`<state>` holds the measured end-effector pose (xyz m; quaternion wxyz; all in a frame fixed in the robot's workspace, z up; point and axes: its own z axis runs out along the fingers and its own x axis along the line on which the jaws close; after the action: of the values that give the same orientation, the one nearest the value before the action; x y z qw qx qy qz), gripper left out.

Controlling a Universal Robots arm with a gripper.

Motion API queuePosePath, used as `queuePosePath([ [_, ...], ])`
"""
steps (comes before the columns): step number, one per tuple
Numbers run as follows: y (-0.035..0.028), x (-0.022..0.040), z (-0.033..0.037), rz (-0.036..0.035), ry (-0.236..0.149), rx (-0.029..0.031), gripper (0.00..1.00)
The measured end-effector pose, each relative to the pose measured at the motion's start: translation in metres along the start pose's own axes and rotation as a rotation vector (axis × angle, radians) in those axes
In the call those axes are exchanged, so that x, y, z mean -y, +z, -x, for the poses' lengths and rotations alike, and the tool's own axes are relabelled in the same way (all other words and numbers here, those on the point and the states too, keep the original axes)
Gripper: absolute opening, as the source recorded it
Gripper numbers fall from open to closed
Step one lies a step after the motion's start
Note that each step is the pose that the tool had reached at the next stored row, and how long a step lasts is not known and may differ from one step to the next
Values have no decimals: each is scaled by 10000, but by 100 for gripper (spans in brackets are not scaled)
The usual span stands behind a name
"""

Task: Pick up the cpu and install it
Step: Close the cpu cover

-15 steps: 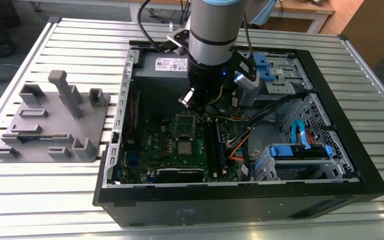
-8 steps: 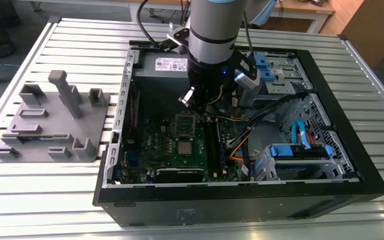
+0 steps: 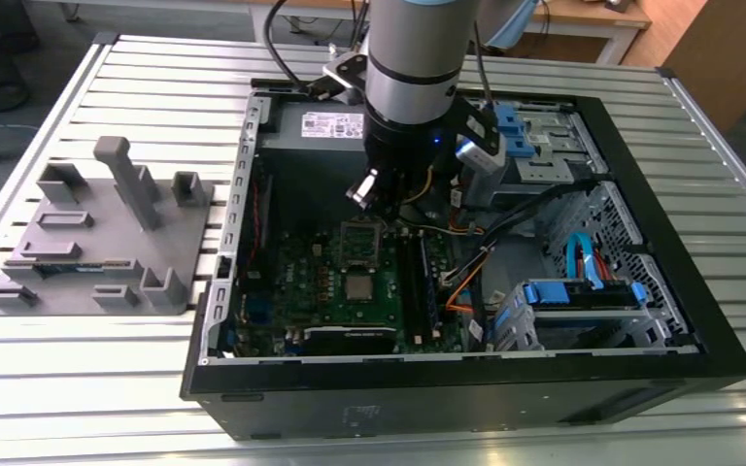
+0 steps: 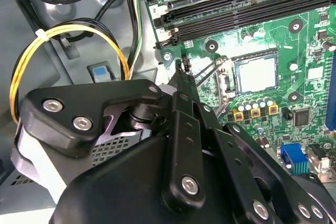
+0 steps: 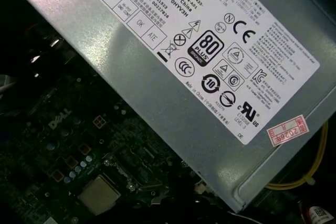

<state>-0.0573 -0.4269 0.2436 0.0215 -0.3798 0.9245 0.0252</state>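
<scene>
CPU sits seated in the motherboard socket; our claw, pinched narrow and holding nothing, hangs beside it.

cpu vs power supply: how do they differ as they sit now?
The cpu is a small flat silvery square lying in its socket on the green motherboard; the power supply is a big grey box with a white printed label, mounted against the case wall. Both have bare metal tops.
</scene>
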Motion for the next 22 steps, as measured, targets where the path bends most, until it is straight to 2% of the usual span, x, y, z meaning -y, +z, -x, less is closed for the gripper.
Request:
queuePosePath([
  [9,-13,37,-49,-4,-97,12,11],
  [22,-23,127,-181,-23,-304,38,11],
])
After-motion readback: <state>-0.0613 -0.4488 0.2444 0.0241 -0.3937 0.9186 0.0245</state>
